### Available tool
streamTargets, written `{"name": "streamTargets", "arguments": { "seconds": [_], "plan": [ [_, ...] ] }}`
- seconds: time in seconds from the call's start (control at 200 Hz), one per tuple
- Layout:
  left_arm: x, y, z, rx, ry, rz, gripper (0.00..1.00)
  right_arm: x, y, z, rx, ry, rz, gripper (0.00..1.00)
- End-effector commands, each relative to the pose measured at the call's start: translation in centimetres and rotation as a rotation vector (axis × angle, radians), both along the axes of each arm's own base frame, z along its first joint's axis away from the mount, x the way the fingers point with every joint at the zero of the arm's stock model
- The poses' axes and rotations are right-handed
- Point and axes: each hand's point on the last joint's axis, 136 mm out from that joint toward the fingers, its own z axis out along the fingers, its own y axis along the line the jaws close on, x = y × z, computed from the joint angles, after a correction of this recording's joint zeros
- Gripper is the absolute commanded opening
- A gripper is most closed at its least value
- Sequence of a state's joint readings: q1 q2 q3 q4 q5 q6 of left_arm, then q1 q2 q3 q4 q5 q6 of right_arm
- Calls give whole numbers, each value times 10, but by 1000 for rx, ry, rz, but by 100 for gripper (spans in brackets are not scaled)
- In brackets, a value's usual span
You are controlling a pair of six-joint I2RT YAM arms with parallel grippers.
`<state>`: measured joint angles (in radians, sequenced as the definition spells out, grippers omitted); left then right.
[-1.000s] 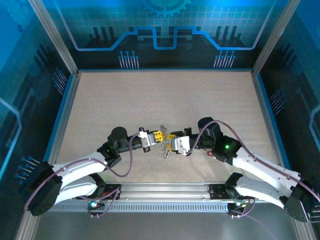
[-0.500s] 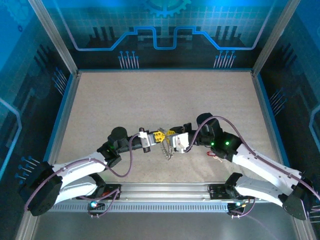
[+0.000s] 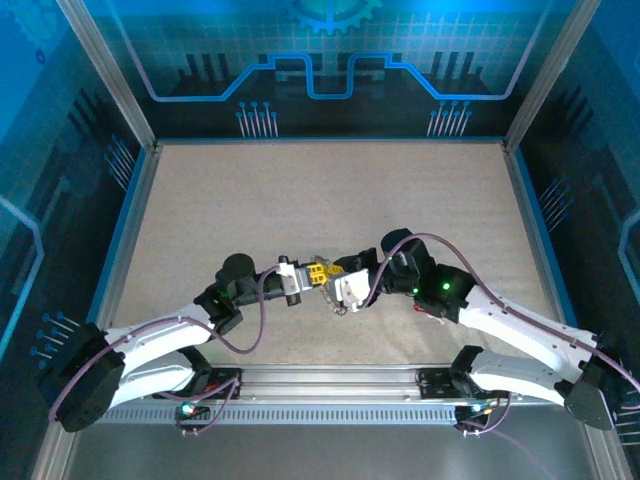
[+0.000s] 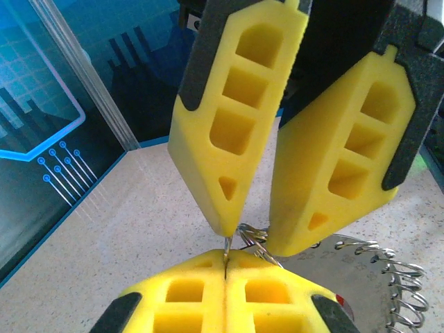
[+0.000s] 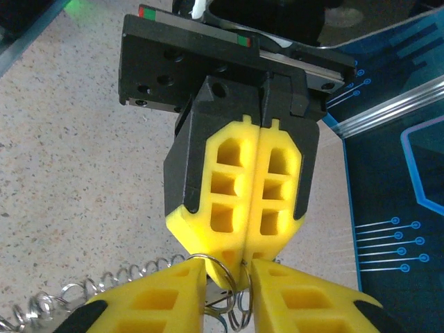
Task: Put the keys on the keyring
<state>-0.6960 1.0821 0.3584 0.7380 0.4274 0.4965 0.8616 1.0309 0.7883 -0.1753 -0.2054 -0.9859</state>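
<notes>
1. Two left fingers (image 4: 173, 298) are pressed flat together. They pinch a thin silvery wire that sticks up out of their seam and joins the looped edge of the keyring (image 4: 397, 277).
2. Right fingers (image 5: 156, 300) stand a narrow gap apart, tip to tip against the left pair. Small wire loops of the keyring lie in that gap; I cannot tell whether the fingers press on them.
3. Beyond the fingertips, the keyring's silvery coiled fringe trails off to one side over the speckled worktop (image 3: 300, 200).
4. Seen from above, both pairs of fingers meet around the middle of the worktop, a little toward its near edge. The left arm (image 3: 150, 345) reaches in from the near left and the right arm (image 3: 520, 325) from the near right.
</notes>
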Motion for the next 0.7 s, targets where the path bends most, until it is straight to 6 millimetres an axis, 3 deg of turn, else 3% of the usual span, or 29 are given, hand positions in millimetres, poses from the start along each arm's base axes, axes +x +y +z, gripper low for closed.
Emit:
{"name": "streamTargets", "arguments": {
  "seconds": [0.0,0.395,0.695],
  "plan": [
    [-1,-4,27,-57,-55,-22,0,-2,-1,-6,-61,-46,19,23],
    [1,-3,26,-53,-54,-15,0,-4,-7,-1,-49,-100,7,32],
    [3,-6,26,-50,-54,-16,0,-6,-7,2,-27,-128,14,25]
  ]
}}
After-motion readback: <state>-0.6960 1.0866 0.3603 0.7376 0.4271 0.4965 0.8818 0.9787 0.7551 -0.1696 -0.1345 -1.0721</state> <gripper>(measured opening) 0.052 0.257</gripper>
